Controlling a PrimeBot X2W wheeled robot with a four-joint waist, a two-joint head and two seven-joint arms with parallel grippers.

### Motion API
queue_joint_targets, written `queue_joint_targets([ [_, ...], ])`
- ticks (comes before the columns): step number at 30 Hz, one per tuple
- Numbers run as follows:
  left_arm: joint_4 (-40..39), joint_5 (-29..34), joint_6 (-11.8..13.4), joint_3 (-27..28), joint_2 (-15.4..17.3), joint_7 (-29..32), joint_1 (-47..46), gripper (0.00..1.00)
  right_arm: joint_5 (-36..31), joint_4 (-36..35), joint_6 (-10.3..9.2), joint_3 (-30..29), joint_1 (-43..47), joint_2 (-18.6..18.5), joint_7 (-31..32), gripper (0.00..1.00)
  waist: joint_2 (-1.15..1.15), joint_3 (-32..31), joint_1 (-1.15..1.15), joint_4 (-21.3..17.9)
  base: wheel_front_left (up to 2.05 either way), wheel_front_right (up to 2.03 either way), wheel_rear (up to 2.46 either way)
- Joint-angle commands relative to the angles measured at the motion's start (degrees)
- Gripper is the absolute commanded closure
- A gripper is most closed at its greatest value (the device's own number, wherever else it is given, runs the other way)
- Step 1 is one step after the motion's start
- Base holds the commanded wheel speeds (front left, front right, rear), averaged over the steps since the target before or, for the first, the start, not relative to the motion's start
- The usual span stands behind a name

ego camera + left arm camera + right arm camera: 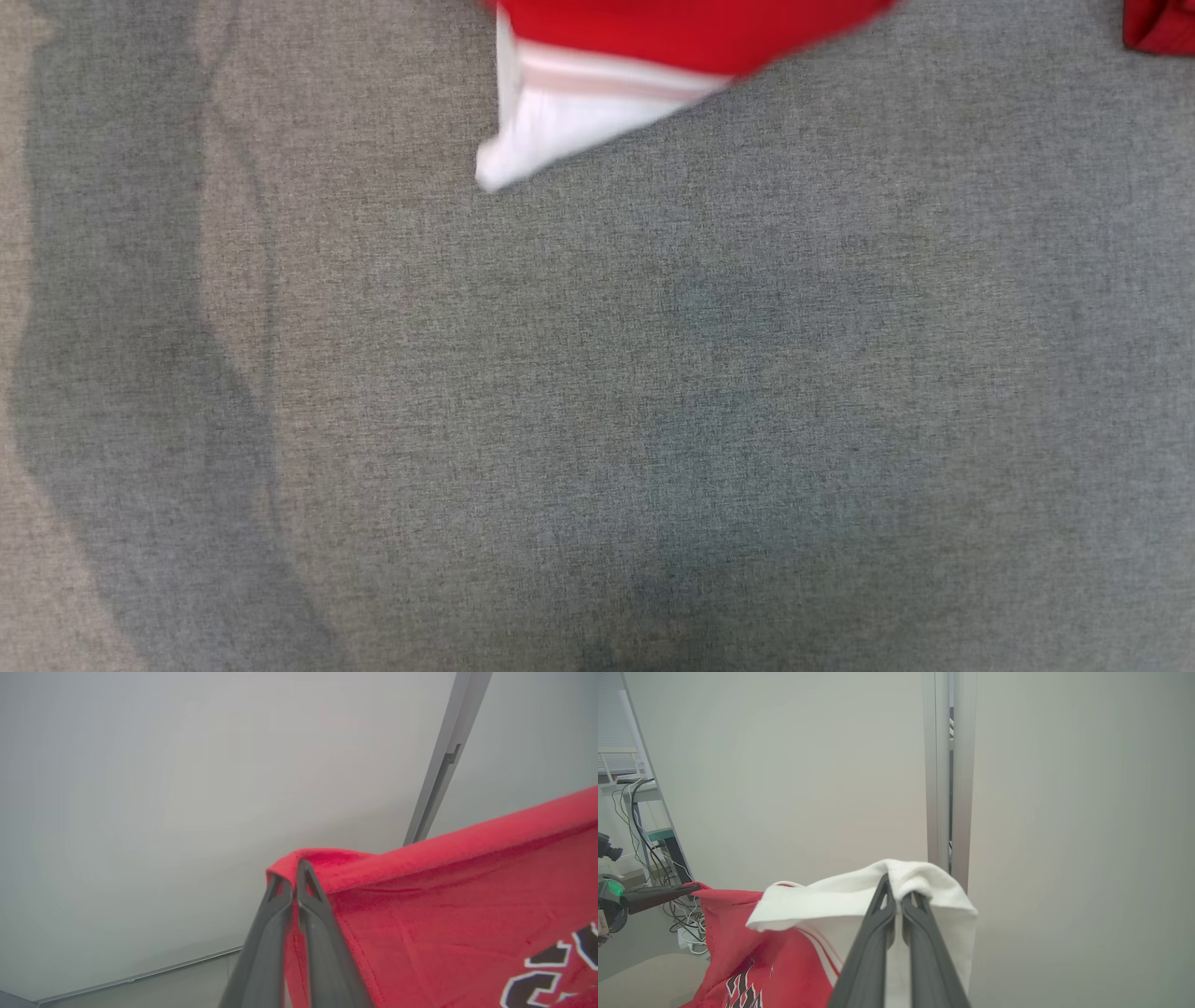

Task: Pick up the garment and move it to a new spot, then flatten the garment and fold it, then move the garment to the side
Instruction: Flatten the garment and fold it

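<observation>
1. Head view: the red-and-white garment (607, 84), blurred, hangs over the far part of the grey cloth-covered table (597, 420).
2. Left wrist view: the left fingers (306, 884) are pinched tight on the garment's folded red edge.
3. Right wrist view: the right fingers (883, 898) are clamped on its white part, held up above the table.

Your red cloth garment (691, 33) has a white, pink-striped end and black, white-edged lettering; the woven surface (597, 420) is grey.
</observation>
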Motion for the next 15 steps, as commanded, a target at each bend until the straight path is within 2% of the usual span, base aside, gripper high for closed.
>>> queue_joint_targets([
  [1, 1.76, 0.92, -0.02, -0.61, -0.18, -1.39, -2.27, 1.00, -0.14, 1.95, -0.01, 0.85, -2.83, -0.35, -1.58, 1.00, 0.00, -0.12, 0.00, 0.03, 0.00, 0.00, 0.00],
  [6, 6.63, 1.88, -0.04, -2.06, -1.88, -6.58, -7.91, 1.00, -2.63, 7.61, -0.02, 3.18, -11.27, 0.02, -8.93, 1.00, 0.00, 0.22, 0.00, 0.16, 0.00, 0.00, 0.00],
  [9, 9.35, 1.52, -0.04, -2.92, -3.10, -9.56, -10.26, 1.00, -2.69, 10.37, -0.01, 3.56, -14.58, 1.61, -12.79, 1.00, 0.00, 0.47, 0.00, 0.08, 0.00, 0.00, 0.00],
  [15, 14.03, -1.06, -0.03, -6.17, -5.19, -12.38, -8.24, 1.00, -1.55, 11.59, -0.01, 8.37, -13.74, 2.02, -14.76, 1.00, 0.00, 0.18, 0.00, -0.25, 0.00, 0.00, 0.00],
])
